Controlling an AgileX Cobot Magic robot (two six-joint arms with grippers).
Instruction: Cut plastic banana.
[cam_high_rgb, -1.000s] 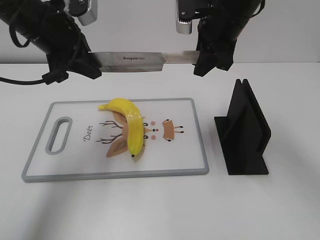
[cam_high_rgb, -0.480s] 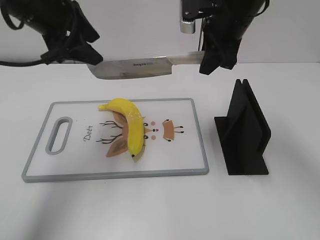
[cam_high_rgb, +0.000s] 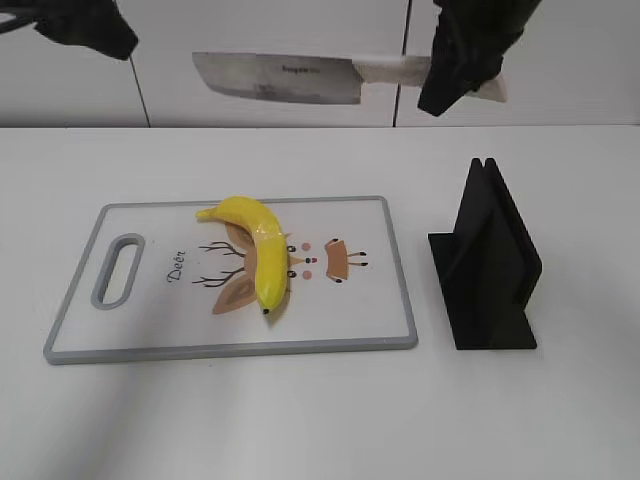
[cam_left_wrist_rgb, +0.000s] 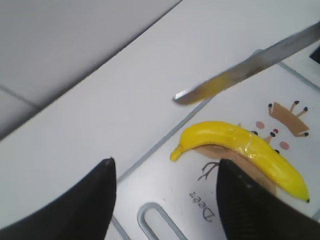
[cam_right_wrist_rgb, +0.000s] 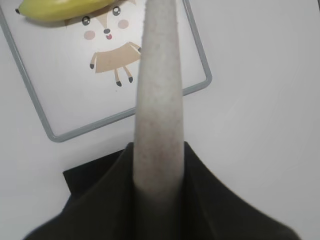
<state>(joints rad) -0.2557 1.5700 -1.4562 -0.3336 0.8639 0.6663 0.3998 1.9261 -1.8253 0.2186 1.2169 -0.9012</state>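
A yellow plastic banana (cam_high_rgb: 258, 250) lies on the white cutting board (cam_high_rgb: 150, 330) with a deer drawing; it also shows in the left wrist view (cam_left_wrist_rgb: 245, 150) and at the top edge of the right wrist view (cam_right_wrist_rgb: 60, 9). My right gripper (cam_high_rgb: 455, 65) is shut on the white handle (cam_right_wrist_rgb: 157, 100) of a cleaver knife (cam_high_rgb: 280, 78), held level high above the board. The blade shows in the left wrist view (cam_left_wrist_rgb: 245, 70). My left gripper (cam_left_wrist_rgb: 165, 200) is open and empty, up at the top left (cam_high_rgb: 85, 25), above the board's handle end.
A black knife stand (cam_high_rgb: 490, 265) sits on the table right of the board, also under my right gripper in the right wrist view (cam_right_wrist_rgb: 95, 180). The board's grey rim and handle slot (cam_high_rgb: 118, 270) lie at the left. A white wall is behind.
My left gripper let go of the blade and drew back up and left. My right gripper lifted the knife higher and to the right.
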